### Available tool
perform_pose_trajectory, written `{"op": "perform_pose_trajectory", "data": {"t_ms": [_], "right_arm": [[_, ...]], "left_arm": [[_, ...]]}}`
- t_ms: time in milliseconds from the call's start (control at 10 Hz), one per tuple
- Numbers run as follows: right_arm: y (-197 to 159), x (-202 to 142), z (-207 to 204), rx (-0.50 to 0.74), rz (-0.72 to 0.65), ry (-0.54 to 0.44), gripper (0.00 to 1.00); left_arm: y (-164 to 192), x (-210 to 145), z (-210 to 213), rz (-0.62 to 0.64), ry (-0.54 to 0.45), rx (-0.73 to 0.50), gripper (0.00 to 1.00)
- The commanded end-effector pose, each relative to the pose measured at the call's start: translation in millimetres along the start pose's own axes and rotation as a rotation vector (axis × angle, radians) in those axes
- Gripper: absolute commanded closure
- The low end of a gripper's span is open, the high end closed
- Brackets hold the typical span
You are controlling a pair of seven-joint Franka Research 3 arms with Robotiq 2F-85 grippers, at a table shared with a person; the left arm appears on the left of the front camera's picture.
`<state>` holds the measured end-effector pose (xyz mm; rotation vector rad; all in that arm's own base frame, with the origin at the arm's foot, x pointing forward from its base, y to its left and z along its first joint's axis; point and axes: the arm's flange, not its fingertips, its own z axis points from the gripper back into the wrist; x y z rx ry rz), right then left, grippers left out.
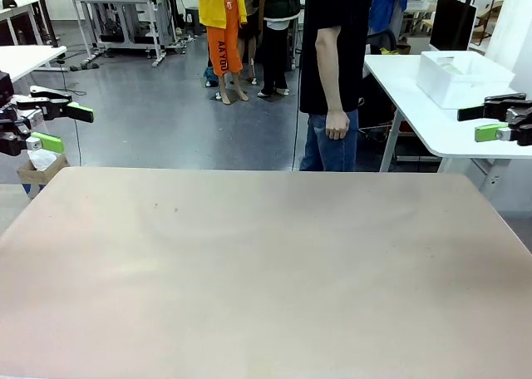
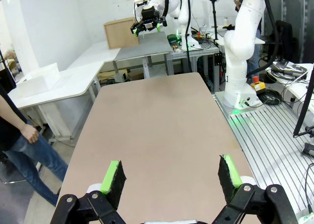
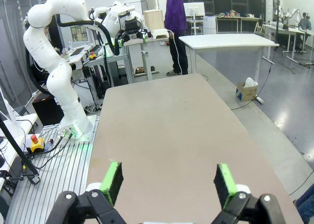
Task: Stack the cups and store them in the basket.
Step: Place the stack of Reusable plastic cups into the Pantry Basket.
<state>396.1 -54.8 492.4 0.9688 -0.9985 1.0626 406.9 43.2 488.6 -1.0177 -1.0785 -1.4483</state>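
The cups are out of view. The basket [image 1: 462, 77], a white rectangular bin, stands on a white side table at the far right, beyond my right gripper; in the left wrist view the basket [image 2: 41, 79] sits at the far left. My left gripper [image 1: 60, 126] hangs open off the table's far left corner, with nothing between its green pads. Just as open, my right gripper [image 1: 482, 122] hovers off the far right corner. Each wrist view looks down the bare tan tabletop past open fingers: left gripper [image 2: 171, 177], right gripper [image 3: 169, 182].
The tan table [image 1: 266, 263] spreads wide and flat in front of me. A person in a black shirt stands at its far edge, one hand [image 1: 337, 125] hanging at the side. The white side table [image 1: 416, 105] is close to the far right corner.
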Motion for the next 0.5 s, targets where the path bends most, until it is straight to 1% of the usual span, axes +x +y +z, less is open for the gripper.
{"op": "perform_pose_trajectory", "data": {"t_ms": [0,400], "right_arm": [[1.4,4.3,0.8,-0.014,-0.002,0.008,0.00],[1.4,4.3,0.8,-0.014,-0.002,0.008,0.00]], "left_arm": [[-1.1,1.8,-0.5,-0.003,0.000,-0.002,0.00],[-1.1,1.8,-0.5,-0.003,0.000,-0.002,0.00]]}}
